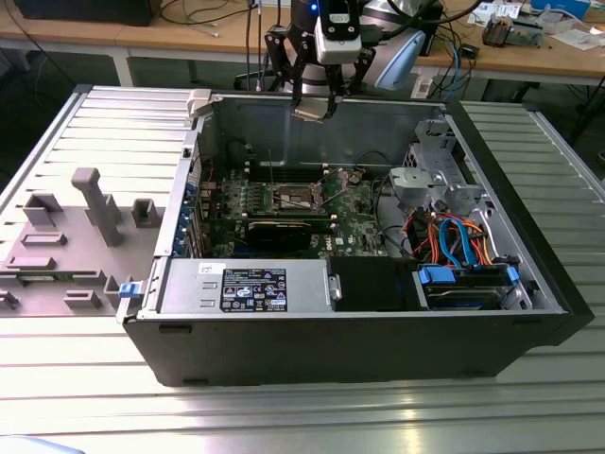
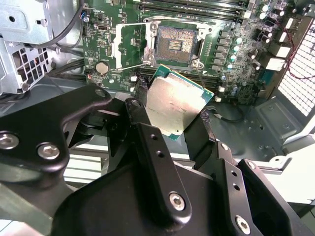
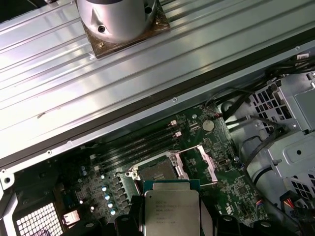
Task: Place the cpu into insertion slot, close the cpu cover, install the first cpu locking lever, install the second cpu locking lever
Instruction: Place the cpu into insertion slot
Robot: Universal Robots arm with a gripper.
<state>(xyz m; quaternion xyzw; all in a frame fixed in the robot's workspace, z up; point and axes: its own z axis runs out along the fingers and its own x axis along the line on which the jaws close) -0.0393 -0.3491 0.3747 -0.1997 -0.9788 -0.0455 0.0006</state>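
My gripper (image 1: 314, 106) hangs above the far wall of the open computer case, shut on the cpu (image 1: 313, 113). In the second wrist view the cpu (image 2: 173, 104) shows its silver-grey top, tilted and clamped by its edges between my black fingers (image 2: 141, 105). Below it on the green board lies the insertion slot (image 2: 174, 43), its dark centre bare. The cpu cover (image 2: 125, 43) is swung open beside the slot. In the first wrist view the cpu (image 3: 171, 211) hovers just in front of the insertion slot (image 3: 156, 172), with the cpu cover (image 3: 201, 164) raised next to it.
A long black graphics card (image 1: 284, 232) lies near the slot, with memory slots (image 2: 197, 6) on the slot's other side. A power supply (image 1: 246, 284), a metal drive cage (image 1: 425, 184) and coloured cables (image 1: 454, 241) crowd the case. A grey fixture (image 1: 95, 203) stands at the exterior view's left.
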